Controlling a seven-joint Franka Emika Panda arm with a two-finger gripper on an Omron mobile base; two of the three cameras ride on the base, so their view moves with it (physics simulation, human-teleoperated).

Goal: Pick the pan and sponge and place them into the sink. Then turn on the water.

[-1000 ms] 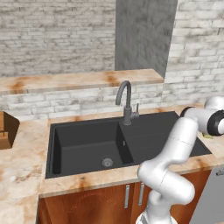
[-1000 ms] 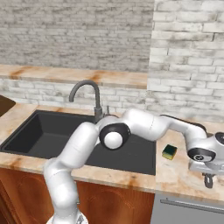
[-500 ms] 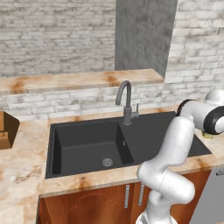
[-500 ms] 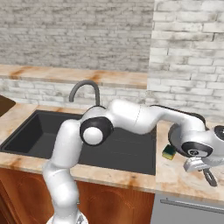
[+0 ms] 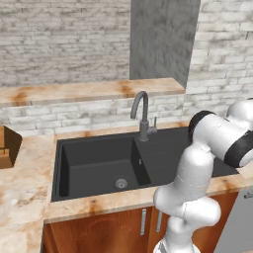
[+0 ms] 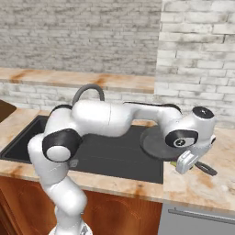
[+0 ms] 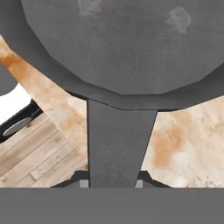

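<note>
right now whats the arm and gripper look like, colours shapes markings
The arm is built of glossy white rounded segments with black bands at the joints and a round dark cap on the wrist. No cables show, but the wrist cap has a small white marking. The gripper is a light grey-white block; in the hand view its finger tips are small and dark with pale grey pads.

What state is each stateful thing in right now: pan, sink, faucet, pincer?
Round dark grey pan: lifted off the counter, handle in the pincer.
Matte black double sink: nothing in the left basin.
Dark grey gooseneck faucet: no water running.
Pincer: shut on the pan's handle.
</note>
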